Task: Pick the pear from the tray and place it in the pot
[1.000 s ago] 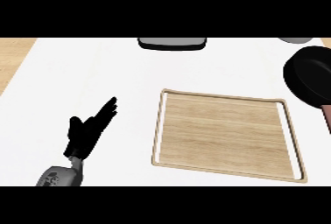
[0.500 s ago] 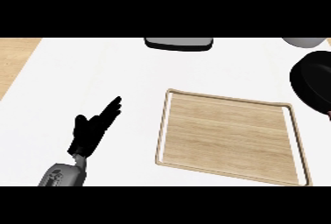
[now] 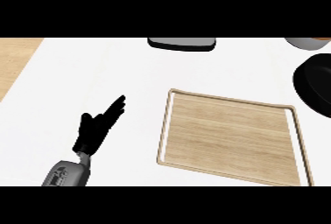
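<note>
The left hand [image 3: 92, 134] (fingers straight, wide) lies left of the tray [image 3: 226, 135], the pot [image 3: 317, 87] well beyond.

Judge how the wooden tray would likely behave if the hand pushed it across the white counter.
The tray looks like flat wood with a low rim, so it would probably stay stiff and slide rather than tip. Lying flat on the smooth counter, it may swivel if the left hand pushes one corner.
</note>
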You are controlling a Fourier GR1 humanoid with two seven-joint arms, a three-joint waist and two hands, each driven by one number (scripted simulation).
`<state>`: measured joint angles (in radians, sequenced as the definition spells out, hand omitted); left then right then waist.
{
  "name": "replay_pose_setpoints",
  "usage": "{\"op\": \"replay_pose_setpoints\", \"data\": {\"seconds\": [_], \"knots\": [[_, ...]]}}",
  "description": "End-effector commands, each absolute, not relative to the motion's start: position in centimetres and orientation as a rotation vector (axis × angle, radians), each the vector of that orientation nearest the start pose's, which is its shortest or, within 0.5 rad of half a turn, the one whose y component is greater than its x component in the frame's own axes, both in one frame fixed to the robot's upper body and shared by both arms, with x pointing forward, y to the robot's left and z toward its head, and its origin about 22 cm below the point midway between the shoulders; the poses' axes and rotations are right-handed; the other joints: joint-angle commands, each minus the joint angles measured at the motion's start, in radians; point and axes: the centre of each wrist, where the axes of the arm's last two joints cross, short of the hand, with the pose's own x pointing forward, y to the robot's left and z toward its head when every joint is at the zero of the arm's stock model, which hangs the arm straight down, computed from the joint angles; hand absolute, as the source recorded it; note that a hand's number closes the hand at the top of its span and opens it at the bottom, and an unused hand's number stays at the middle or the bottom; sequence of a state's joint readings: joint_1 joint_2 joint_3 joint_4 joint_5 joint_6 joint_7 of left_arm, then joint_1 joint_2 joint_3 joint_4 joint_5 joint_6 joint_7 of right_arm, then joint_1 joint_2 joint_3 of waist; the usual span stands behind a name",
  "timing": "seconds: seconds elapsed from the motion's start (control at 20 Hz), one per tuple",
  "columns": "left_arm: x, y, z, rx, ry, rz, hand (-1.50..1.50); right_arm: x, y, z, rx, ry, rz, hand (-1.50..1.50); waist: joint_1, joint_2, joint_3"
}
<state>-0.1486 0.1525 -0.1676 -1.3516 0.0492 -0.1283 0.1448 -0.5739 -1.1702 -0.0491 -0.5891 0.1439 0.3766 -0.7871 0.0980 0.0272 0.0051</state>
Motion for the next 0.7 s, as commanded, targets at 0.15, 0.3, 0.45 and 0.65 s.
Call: {"op": "replay_pose_setpoints", "data": {"seconds": [0.15,0.3,0.45,0.65], "knots": [[27.9,21.8,-1.4,-0.111,-1.312,-0.359,0.0,32.5,-52.5,20.7,-0.778,-1.595,1.168,1.5,-0.001,0.003,-0.002],[27.2,22.7,-1.8,-0.112,-1.307,-0.368,0.0,33.3,-51.6,19.4,-0.924,-1.496,1.299,1.5,-0.004,0.0,-0.002],[27.4,22.1,-1.3,-0.087,-1.31,-0.362,0.0,35.2,-49.9,19.3,-0.986,-1.379,1.382,1.5,-0.006,-0.004,-0.003],[27.6,21.6,-1.9,-0.112,-1.297,-0.334,0.0,36.4,-48.3,15.6,-0.847,-1.096,1.456,1.5,-0.017,-0.003,-0.004]]}}
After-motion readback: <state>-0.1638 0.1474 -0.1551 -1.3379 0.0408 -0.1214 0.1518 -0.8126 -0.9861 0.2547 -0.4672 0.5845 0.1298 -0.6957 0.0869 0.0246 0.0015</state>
